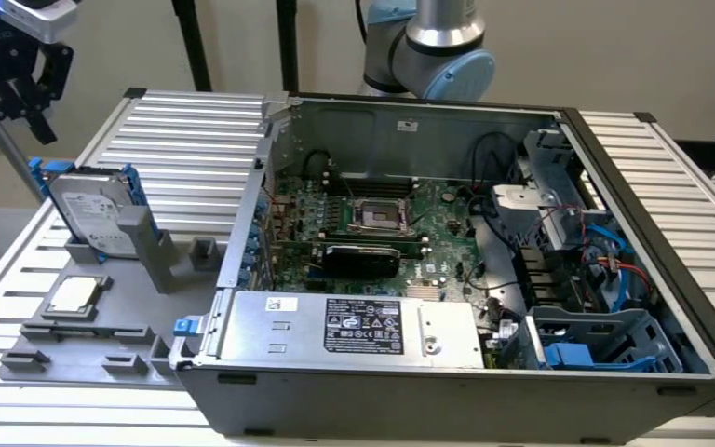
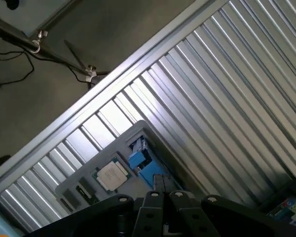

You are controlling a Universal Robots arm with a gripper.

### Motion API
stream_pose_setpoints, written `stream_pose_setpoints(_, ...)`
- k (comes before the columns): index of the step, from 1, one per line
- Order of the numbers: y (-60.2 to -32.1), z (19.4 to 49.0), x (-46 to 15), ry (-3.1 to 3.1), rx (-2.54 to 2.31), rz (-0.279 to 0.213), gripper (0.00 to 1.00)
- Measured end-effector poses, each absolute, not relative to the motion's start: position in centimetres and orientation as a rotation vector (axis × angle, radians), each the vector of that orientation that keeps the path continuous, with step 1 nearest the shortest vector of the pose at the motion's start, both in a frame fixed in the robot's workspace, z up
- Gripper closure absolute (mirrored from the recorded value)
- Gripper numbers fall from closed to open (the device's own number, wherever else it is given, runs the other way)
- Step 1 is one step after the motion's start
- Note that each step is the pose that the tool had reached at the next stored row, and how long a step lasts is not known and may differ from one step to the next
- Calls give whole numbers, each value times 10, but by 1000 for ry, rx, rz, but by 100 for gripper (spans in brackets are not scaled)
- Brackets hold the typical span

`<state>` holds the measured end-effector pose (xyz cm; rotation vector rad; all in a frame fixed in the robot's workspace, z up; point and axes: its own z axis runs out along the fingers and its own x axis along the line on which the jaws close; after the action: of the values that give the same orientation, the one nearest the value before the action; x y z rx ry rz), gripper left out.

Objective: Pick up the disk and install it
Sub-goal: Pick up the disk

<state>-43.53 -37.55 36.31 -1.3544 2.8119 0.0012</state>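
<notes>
Exterior view: your gripper (image 1: 37, 121), fingers together, empty, hangs above the disk (image 1: 88, 212); disk upright in its grey holder (image 1: 134, 321), neither picked up nor installed.

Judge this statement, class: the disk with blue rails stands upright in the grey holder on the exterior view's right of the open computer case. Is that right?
Not quite. The exterior view shows the disk standing upright in the grey holder on that view's left of the open computer case, not its right. The rest holds.
</notes>
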Motion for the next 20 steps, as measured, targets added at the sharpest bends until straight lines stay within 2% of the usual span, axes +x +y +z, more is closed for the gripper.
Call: stream_pose_setpoints(20, -376, 362, -435, 2521, -1841, 7, 89)
